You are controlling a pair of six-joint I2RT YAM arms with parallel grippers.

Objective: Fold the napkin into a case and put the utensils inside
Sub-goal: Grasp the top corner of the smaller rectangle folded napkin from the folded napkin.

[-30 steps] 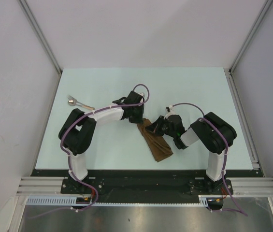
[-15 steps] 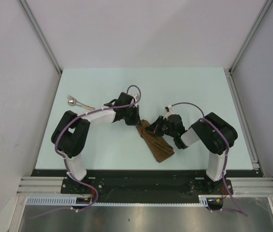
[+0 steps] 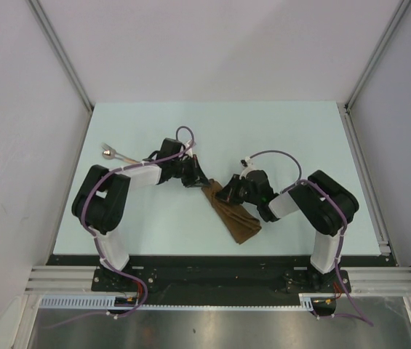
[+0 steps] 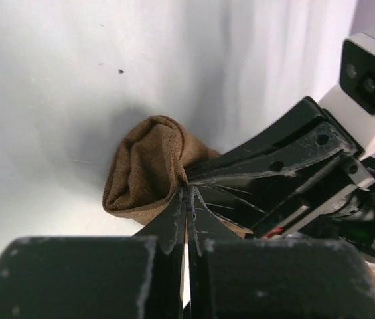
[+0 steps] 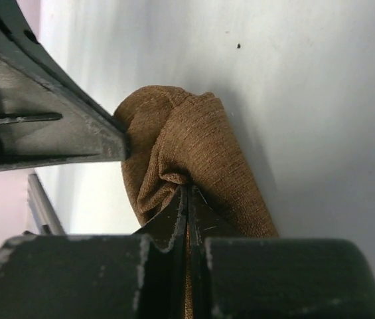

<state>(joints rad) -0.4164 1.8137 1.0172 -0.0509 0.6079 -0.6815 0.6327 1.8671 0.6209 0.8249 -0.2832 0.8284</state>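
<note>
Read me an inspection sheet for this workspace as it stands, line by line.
Surface: pale green table, flat.
Job's things: brown napkin folded into a narrow strip, mid-table; utensils lying apart at far left, outside it.
Clutter: nothing seen.
Pincers: left pincer and right pincer both shut, pinching the napkin's bunched far end.
Cables: purple cables looped along both arms.
Surroundings: white walls, metal frame rails.

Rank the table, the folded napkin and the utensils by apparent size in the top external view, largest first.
1. table, by far the largest.
2. napkin, a narrow brown strip.
3. utensils, tiny and thin.
All lie at table level, so nearness barely skews this.
</note>
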